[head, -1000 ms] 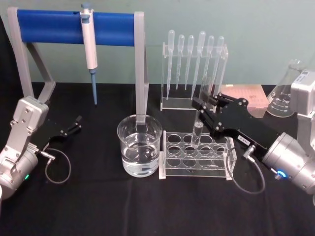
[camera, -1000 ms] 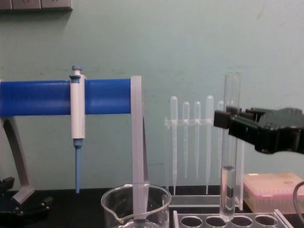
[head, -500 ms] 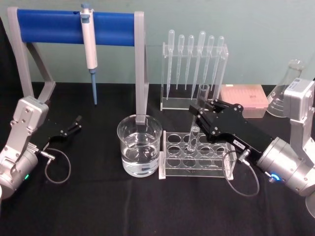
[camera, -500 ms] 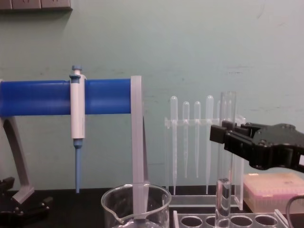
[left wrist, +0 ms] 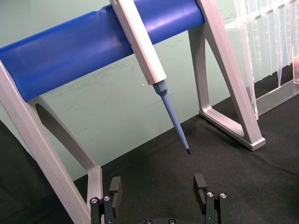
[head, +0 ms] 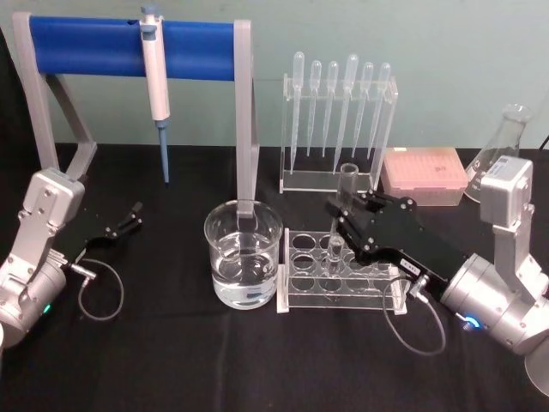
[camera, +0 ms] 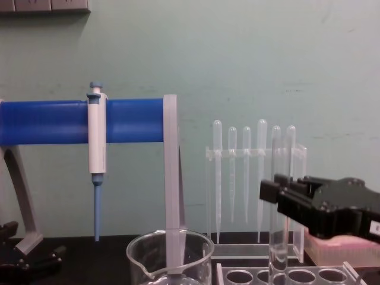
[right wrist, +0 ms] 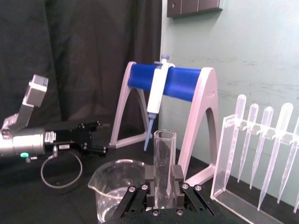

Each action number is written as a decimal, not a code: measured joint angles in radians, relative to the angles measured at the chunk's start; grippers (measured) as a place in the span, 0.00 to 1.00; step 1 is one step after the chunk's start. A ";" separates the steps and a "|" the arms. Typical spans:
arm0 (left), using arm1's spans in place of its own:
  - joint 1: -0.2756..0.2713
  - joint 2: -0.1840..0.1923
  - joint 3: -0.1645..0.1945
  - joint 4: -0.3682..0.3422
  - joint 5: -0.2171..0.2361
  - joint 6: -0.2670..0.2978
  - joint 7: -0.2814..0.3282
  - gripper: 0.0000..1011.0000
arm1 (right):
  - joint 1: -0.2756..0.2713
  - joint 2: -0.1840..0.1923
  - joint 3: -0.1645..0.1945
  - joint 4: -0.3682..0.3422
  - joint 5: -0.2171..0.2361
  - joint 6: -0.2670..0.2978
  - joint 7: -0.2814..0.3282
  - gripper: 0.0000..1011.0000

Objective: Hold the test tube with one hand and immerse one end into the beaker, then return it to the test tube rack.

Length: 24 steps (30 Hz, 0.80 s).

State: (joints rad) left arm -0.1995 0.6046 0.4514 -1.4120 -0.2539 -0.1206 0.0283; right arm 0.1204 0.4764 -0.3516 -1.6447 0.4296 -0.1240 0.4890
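Right gripper: I have the black right gripper (head: 341,209) out over the clear acrylic rack with round holes (head: 339,272), its jaws clamped on the long clear glass test tube (head: 340,215).
Grip point: from the right wrist camera the jaws pinch the test tube (right wrist: 164,168) below its open rim, which stands clear above them.
Tube position: upright, leaning a touch, its rounded bottom down at one of the rack's middle holes; on the chest camera the lower part of the tube (camera: 279,249) runs down to the rack's top plate, and I can't tell how deep it sits.
Beaker: the wide clear glass beaker (head: 243,264) with water in it stands on the black table (head: 171,343), just to the left of the rack and apart from the tube.
Left gripper: the left gripper (head: 134,216) is parked low at the left side of the table, its jaws apart around nothing, as the left wrist camera shows (left wrist: 159,191).
Behind: the white-and-blue pipettor (head: 157,81) hangs on the blue-barred grey stand (head: 129,39); thin plastic bulb-topped pipettes (head: 339,107) hang in their clear holder behind the rack.
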 joint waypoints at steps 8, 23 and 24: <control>0.000 0.000 0.000 0.000 0.000 0.000 0.000 0.99 | -0.006 -0.011 -0.005 0.045 -0.020 -0.028 0.006 0.22; 0.000 0.000 0.000 0.000 0.000 0.000 0.000 0.99 | -0.008 -0.032 -0.010 0.097 -0.033 -0.069 0.029 0.26; 0.000 0.000 0.000 0.000 0.000 0.000 0.000 0.99 | -0.008 -0.032 -0.010 0.099 -0.033 -0.069 0.030 0.32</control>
State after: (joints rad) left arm -0.1995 0.6046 0.4514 -1.4120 -0.2539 -0.1205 0.0283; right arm 0.1125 0.4441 -0.3612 -1.5457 0.3969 -0.1933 0.5192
